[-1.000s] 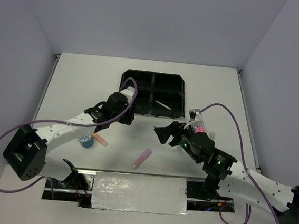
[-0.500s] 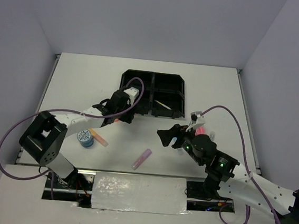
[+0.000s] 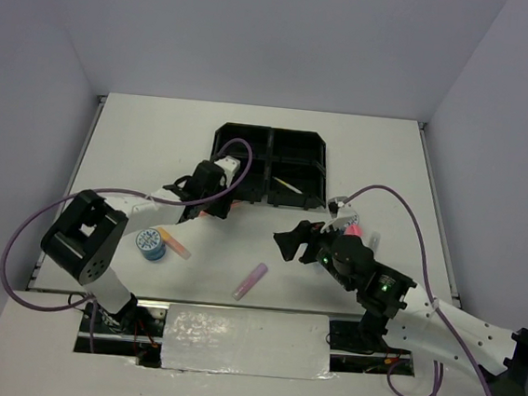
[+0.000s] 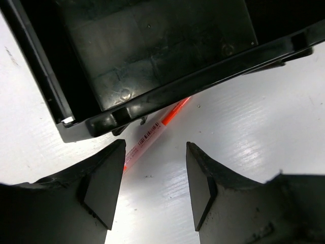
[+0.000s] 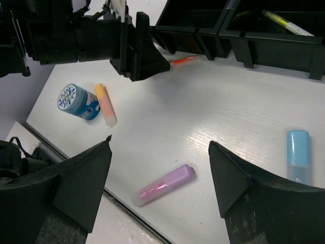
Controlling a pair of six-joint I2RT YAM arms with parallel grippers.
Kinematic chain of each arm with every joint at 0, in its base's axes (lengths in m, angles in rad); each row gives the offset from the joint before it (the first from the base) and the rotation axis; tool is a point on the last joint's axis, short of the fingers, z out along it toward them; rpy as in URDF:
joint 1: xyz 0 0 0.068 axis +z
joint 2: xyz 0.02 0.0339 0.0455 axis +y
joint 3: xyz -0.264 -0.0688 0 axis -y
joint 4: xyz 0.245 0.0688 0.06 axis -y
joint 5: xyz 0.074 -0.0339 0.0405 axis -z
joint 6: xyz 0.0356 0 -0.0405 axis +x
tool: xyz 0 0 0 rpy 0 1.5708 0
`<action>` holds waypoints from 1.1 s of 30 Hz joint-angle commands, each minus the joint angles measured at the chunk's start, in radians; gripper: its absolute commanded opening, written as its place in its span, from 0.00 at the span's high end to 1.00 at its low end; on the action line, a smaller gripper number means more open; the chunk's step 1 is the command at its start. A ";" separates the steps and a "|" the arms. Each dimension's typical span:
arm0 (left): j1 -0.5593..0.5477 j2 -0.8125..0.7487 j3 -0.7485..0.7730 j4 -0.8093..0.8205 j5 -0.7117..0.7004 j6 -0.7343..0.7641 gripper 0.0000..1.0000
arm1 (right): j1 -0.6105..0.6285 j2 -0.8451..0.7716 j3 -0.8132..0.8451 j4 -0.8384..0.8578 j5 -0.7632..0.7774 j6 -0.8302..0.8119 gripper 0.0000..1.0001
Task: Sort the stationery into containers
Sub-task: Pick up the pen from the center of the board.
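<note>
The black tray stands at the table's middle back; a yellow pen lies in its near right compartment. A thin orange-red pen lies on the table, partly under the tray's near left edge. My left gripper is open and empty, low over the table with the pen's end by its left finger. My right gripper is open and empty above a purple marker. An orange marker and a blue-and-white jar lie to the left, and a light blue marker to the right.
A pink-capped bottle stands behind my right arm. The purple marker lies close to the table's near edge, next to a white panel. My left gripper sits against the tray's near left corner. The second jar is partly visible behind my right gripper.
My left gripper has come down a little toward the tray's near left edge, and its arm base has turned. My right gripper has shifted slightly left and nearer.
</note>
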State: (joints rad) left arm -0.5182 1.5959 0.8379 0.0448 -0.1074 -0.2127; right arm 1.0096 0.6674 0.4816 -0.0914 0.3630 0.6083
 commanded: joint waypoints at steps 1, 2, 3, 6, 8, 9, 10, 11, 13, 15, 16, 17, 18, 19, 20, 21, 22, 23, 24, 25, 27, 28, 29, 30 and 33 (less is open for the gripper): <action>0.010 0.019 0.006 0.041 0.012 0.006 0.37 | -0.008 0.003 0.031 0.028 -0.007 -0.015 0.16; 0.012 0.024 0.006 0.038 0.014 0.001 0.38 | -0.008 0.003 0.031 0.027 -0.009 -0.013 0.16; 0.012 0.025 0.006 0.033 0.011 -0.002 0.38 | -0.008 0.000 0.029 0.027 -0.009 -0.013 0.16; 0.014 0.038 0.009 0.020 0.006 -0.013 0.38 | -0.006 -0.009 0.029 0.021 -0.009 -0.010 0.16; 0.015 0.047 0.012 0.015 0.003 -0.020 0.38 | -0.008 -0.017 0.028 0.019 -0.010 -0.008 0.16; 0.015 0.050 0.013 0.015 0.002 -0.022 0.38 | -0.008 -0.022 0.026 0.019 -0.012 -0.008 0.16; 0.015 0.053 0.015 0.012 0.005 -0.022 0.38 | -0.008 -0.025 0.025 0.019 -0.013 -0.007 0.16; 0.015 0.059 0.017 0.010 0.005 -0.022 0.38 | -0.006 -0.026 0.023 0.018 -0.013 -0.005 0.16; 0.015 0.064 0.023 0.003 0.005 -0.024 0.38 | -0.008 -0.038 0.022 0.013 -0.013 -0.004 0.16; 0.015 0.072 0.027 0.001 0.005 -0.025 0.38 | -0.008 -0.051 0.018 0.012 -0.013 -0.004 0.16; 0.015 0.076 0.029 -0.002 0.003 -0.030 0.39 | -0.008 -0.054 0.015 0.010 -0.010 -0.004 0.16; 0.015 0.079 0.030 -0.005 0.006 -0.031 0.40 | -0.006 -0.055 0.012 0.013 -0.009 -0.005 0.16; 0.015 0.081 0.029 -0.002 0.009 -0.034 0.41 | -0.008 -0.057 0.008 0.015 -0.007 -0.004 0.16; 0.015 0.081 0.026 0.001 0.023 -0.039 0.42 | -0.006 -0.055 0.003 0.019 -0.004 -0.002 0.16; 0.015 0.078 0.021 0.009 0.031 -0.042 0.43 | -0.008 -0.054 0.002 0.021 -0.007 -0.002 0.16; 0.015 0.075 0.012 0.013 0.038 -0.047 0.45 | -0.008 -0.051 0.002 0.019 -0.009 0.001 0.16; 0.015 0.070 0.006 0.018 0.047 -0.051 0.48 | -0.008 -0.046 0.002 0.021 -0.009 0.001 0.16; 0.015 0.062 -0.002 0.023 0.051 -0.056 0.49 | -0.008 -0.046 0.000 0.024 -0.010 0.002 0.16; 0.015 0.059 -0.011 0.021 0.054 -0.060 0.56 | -0.008 -0.046 0.000 0.024 -0.010 0.002 0.16; 0.015 0.061 -0.013 0.018 0.063 -0.062 0.60 | -0.006 -0.049 -0.001 0.030 -0.009 0.002 0.16; 0.014 0.065 -0.013 0.003 0.069 -0.066 0.67 | -0.008 -0.049 -0.001 0.030 -0.004 0.001 0.16; 0.011 0.068 -0.013 -0.002 0.078 -0.073 0.74 | -0.008 -0.049 0.000 0.030 -0.003 0.002 0.16; 0.007 0.070 -0.013 -0.006 0.081 -0.074 0.76 | -0.008 -0.049 0.000 0.032 -0.001 0.001 0.16; 0.003 0.070 -0.014 -0.014 0.081 -0.077 0.81 | -0.008 -0.049 0.000 0.033 -0.001 0.002 0.16; -0.022 0.058 -0.023 -0.014 0.097 -0.093 0.89 | -0.008 -0.055 0.002 0.032 0.002 0.004 0.16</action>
State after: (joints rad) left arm -0.5182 1.6646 0.8371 0.0452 -0.0483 -0.2783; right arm 1.0073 0.6228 0.4816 -0.0906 0.3515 0.6113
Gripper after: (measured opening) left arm 0.223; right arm 0.842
